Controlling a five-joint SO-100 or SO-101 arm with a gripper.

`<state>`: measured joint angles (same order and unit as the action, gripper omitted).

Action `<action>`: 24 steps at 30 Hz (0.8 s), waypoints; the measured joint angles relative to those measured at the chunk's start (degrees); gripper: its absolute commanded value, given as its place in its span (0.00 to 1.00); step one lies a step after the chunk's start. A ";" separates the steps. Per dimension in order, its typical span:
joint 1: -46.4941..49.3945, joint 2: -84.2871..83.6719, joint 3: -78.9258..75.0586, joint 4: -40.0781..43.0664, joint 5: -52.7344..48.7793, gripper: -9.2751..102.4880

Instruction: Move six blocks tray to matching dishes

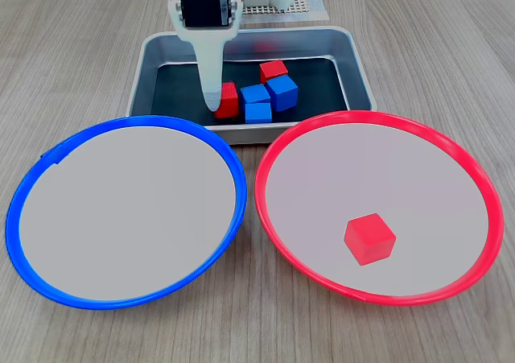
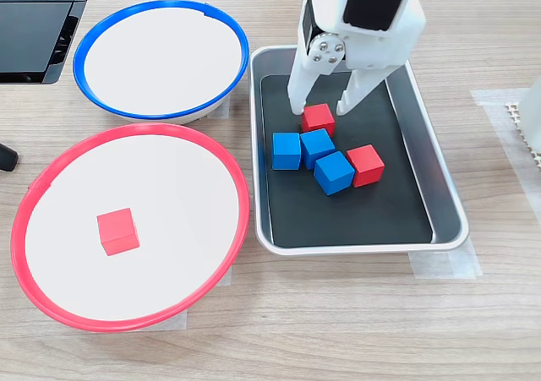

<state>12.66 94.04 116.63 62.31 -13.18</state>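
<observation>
- Gripper (image 2: 320, 108) is down inside the tray (image 2: 439, 187), jaws spread, one finger on each side of a red block (image 2: 319, 118). In that fixed view the fingertips sit near the block's top edge; can't tell if they touch it.
- In the other fixed view, the gripper (image 1: 214, 104) shows one white finger (image 1: 208, 69) dropping just left of the same red block (image 1: 227, 100); the second finger is hidden.
- Tray (image 1: 153, 57) is silver with a black floor and holds five blocks: two red, three blue, clustered near the centre.
- Blue ones (image 2: 286, 150) (image 2: 318, 148) (image 2: 334, 172) are packed touching or nearly so, directly beside the straddled red block.
- Second red block (image 2: 365, 165) lies against the far blue one, on the side away from the dishes.
- Red-rimmed dish (image 2: 51, 166) carries one red block (image 2: 117, 231), flat on the pale centre, well clear of the rim. Same block in the other fixed view (image 1: 369, 238).
- Blue-rimmed dish (image 2: 84, 47) sits beside the red one, both next to the tray's long edge.
- Wood-grain table (image 2: 338, 330) is under everything.
</observation>
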 measured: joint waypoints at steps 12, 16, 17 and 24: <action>-5.27 2.29 -15.73 13.89 -5.27 0.08; -9.49 -0.18 -30.32 12.92 -2.11 0.08; -10.81 -1.23 -31.73 11.34 -1.41 0.08; -20.83 -17.14 -37.00 -5.27 -1.58 0.21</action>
<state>-8.17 76.90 79.63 57.04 -14.77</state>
